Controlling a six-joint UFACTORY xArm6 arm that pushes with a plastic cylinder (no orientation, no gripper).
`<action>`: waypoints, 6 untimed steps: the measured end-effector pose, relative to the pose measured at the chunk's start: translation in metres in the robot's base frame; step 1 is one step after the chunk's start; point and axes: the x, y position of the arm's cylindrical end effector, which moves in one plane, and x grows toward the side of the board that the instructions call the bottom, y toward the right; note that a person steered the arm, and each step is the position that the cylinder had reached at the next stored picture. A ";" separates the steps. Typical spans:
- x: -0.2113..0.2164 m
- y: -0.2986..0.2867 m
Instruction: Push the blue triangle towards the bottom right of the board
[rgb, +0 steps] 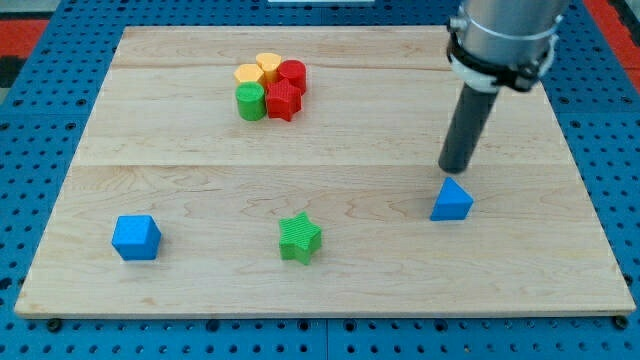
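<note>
My tip (455, 168) is the lower end of a straight dark rod; it has no jaws to open or close and holds nothing. The rod descends from a grey cylindrical housing (503, 35) at the view's top right. The tip stands on the board (330, 150) just beside the blue triangle (452, 201), at the triangle's 12 o'clock. Whether the tip touches the triangle's upper point cannot be told; any gap is very slight.

The blue triangle lies in the right half of the board, below mid-height, at about 4 o'clock from the board's centre. It sits apart from all other blocks.

Other blocks:
- Green star (299, 238): at 6 o'clock from the board's centre, at 9 o'clock from the triangle and well apart from it.
- Blue cube (135, 237): near the board's lower left corner, at 9 o'clock from the green star.
- Cluster of five blocks at 11 o'clock from the board's centre, packed together with neighbours touching: yellow block (268, 65) at the top, orange block (248, 74) to its left, red cylinder (292, 74) to its right, green cylinder (250, 100) at lower left, red star (283, 100) at lower right.

The cluster is well apart from the tip, at roughly 10 o'clock from it.

The board is pale wood and rests on a blue perforated surface (40, 140).
</note>
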 end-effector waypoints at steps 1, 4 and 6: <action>0.003 -0.013; 0.056 -0.029; 0.059 0.001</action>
